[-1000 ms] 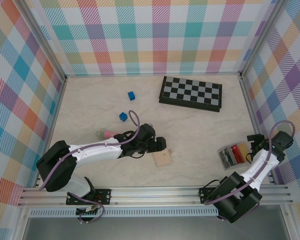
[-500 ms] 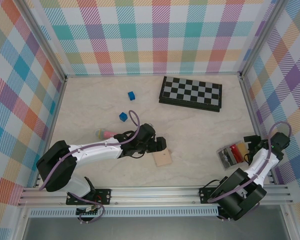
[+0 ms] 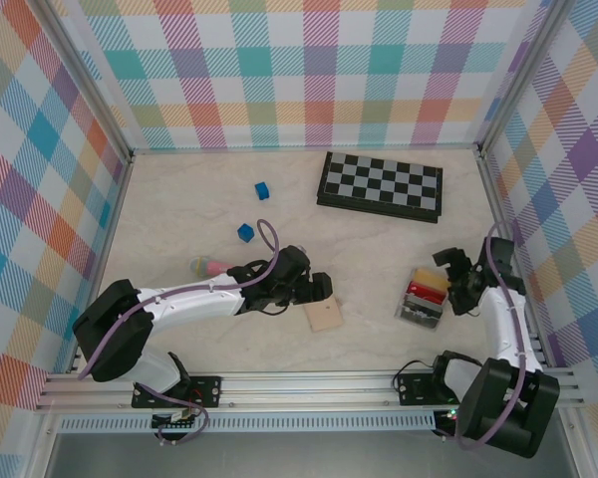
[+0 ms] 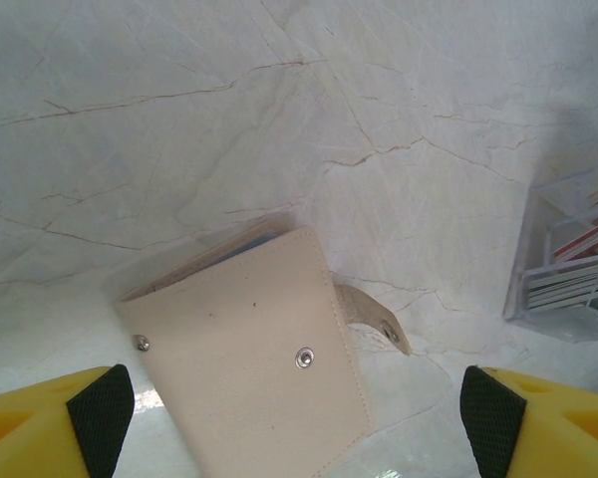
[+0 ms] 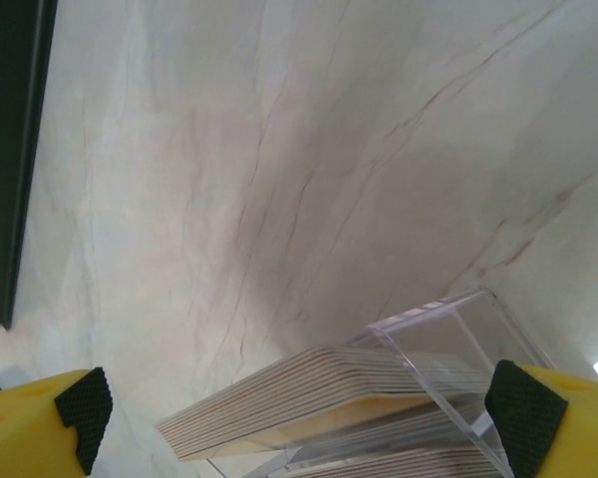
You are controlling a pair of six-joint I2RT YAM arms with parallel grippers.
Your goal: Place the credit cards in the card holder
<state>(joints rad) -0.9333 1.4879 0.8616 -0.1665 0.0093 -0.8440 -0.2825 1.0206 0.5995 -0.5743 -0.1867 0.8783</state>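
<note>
Card holder [image 3: 324, 316] lies folded near-centre under the left gripper [image 4: 297, 410], jaws wide. Farther right, credit cards [image 5: 289, 393] sit stacked in a clear case [image 3: 419, 311], straddled by the right gripper [image 5: 304, 401], also spread wide. Closing there could pinch the case wall or several cards together.

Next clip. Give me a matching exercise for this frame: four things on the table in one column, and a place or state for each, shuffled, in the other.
Things:
1. card holder
2. chessboard
3. clear case
4. blue blocks

Descriptions:
A. right of centre, by the back wall
B. holds the credit cards in a stack
C. folded, snap tab hanging loose
D. small, left of the chessboard

Pairs: 1-C; 2-A; 3-B; 4-D
</note>
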